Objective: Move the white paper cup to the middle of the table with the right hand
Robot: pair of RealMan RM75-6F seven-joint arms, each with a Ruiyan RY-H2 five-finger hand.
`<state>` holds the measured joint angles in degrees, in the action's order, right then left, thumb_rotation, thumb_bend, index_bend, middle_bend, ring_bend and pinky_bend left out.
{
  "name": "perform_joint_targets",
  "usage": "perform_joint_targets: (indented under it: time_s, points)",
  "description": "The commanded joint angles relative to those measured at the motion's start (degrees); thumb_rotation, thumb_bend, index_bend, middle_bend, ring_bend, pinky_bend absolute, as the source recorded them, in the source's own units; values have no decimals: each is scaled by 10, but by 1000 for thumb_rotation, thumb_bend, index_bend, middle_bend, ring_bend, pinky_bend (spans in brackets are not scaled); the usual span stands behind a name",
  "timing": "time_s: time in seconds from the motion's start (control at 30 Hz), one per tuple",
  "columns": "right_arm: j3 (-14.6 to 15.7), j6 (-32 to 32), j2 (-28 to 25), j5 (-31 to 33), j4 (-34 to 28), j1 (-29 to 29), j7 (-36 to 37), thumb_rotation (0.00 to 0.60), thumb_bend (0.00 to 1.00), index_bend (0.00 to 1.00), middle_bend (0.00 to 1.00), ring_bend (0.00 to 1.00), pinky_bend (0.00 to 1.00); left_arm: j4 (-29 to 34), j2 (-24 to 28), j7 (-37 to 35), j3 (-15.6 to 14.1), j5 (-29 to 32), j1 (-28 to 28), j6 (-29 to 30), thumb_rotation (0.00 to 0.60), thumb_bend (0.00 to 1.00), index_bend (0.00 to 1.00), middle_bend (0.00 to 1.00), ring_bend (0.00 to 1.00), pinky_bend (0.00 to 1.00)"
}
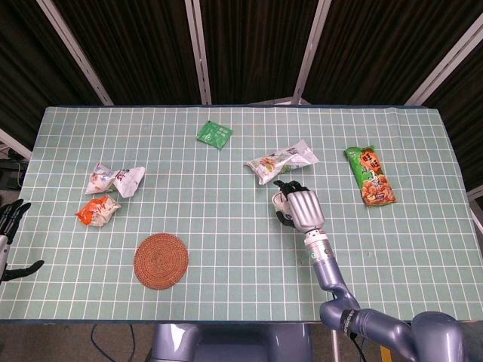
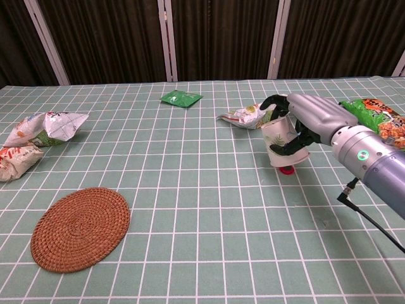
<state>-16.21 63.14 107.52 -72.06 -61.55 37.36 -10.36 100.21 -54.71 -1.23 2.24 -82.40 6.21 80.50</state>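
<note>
Head view: the right hand [image 1: 300, 208] covers most of the white paper cup [image 1: 280, 204], which lies at 5 o'clock from the snack packet [image 1: 281, 161]. Chest view: its fingers [image 2: 286, 144] wrap the cup, holding it tilted above a small red object [image 2: 288, 170]

Robot test bench in a lab: table [image 1: 423, 136] under green grid-printed cloth, metal frame posts [image 1: 198, 51], black curtain backdrop [image 1: 249, 45], scattered snack packets [image 1: 281, 161] as props.
</note>
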Motion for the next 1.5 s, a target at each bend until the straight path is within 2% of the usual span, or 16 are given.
perform_joint_targets:
  time_s: [0.03,0.27,0.37,0.87,1.1,1.33,1.5]
  points:
    - [3,-8,-8,3,-10,-2,9,600,281,192,356,187,400,0,0,1,0,0,0,0,600,0,0,0,0,0]
    - [13,-28,-32,14,-42,-6,-7,600,202,138,195,90,316,3,-1,6,-1,-1,0,0,600,0,0,0,0,0]
    - [14,-30,-45,22,-65,-8,-23,600,191,121,159,77,302,4,-1,6,-2,-2,-1,1,600,0,0,0,0,0]
    - [40,-7,-88,12,-155,-27,-60,600,187,117,135,74,298,11,7,-3,-7,-20,-6,14,600,0,0,0,0,0]
    - [42,28,-112,-13,-205,-37,-63,600,185,108,99,67,268,13,12,-13,-10,-32,-11,24,600,0,0,0,0,0]
    - [44,77,-186,-62,-276,-61,-35,600,181,101,85,48,206,13,16,-23,-12,-41,-16,34,600,0,0,0,0,0]
    - [65,124,-266,-106,-305,-103,17,600,153,94,56,11,115,15,16,-20,-14,-51,-20,45,600,0,0,0,0,0]
